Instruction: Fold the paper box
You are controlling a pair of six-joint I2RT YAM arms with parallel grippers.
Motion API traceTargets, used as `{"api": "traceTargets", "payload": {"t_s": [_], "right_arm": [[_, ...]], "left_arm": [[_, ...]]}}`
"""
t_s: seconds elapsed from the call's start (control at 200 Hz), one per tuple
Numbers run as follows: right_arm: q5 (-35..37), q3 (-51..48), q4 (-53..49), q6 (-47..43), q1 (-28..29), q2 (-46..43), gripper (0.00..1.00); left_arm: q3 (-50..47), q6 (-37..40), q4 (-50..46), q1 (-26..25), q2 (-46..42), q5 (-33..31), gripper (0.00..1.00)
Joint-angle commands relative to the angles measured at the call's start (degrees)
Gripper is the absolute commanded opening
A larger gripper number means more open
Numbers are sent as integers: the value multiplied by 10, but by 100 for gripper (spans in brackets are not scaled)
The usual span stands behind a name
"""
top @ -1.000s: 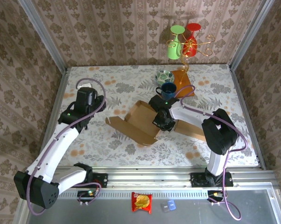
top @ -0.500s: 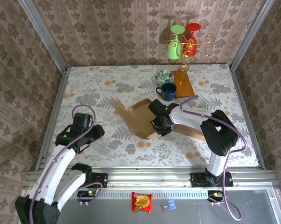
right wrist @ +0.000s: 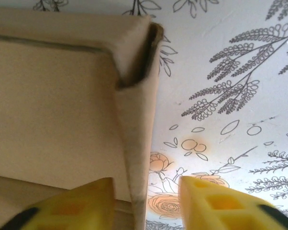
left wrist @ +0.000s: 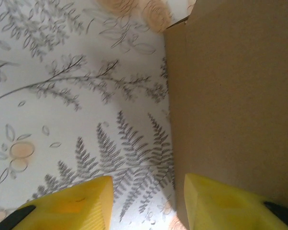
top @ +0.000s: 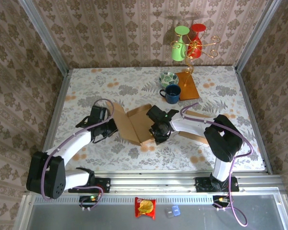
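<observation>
The cardboard box (top: 136, 120) is lying mid-table, looking light, thin and easily creased. The left gripper (left wrist: 149, 194) is gaping beside its left flap. The right gripper (right wrist: 146, 191) is straddling its near-right wall edge, unclamped, a likely pinching spot.

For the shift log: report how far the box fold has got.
Done: one wall of the box stands folded, its corner doubled. In hand: the open right gripper straddles that wall, and the open left gripper straddles a panel edge. Left: the box is open, not yet closed into shape.
</observation>
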Motion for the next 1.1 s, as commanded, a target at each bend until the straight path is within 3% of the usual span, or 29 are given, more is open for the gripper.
{"api": "traceTargets", "payload": {"t_s": [0.0,0.135,0.27,0.36,0.515,0.7,0.845,1.09], "right_arm": [[-5,-2,-7,-38,0,-45,53],[50,47,-69,-211,-15,-100,63],[56,54,-33,-434,-63,-126,61],[-10,67,-17,-558,-116,-91,60],[-9,145,-104,-721,-162,-6,62],[-82,156,-92,-764,-190,60,62],[-159,123,-18,-725,-187,82,61],[-141,62,12,-645,-172,63,58]], "left_arm": [[26,12,25,-3,17,12,44],[39,17,27,-2,30,10,44],[47,19,28,-1,38,7,44],[55,22,28,-1,47,10,44],[75,25,22,1,70,15,44],[98,33,25,3,106,17,44],[113,36,27,7,130,17,44],[152,43,36,11,170,35,44]]}}
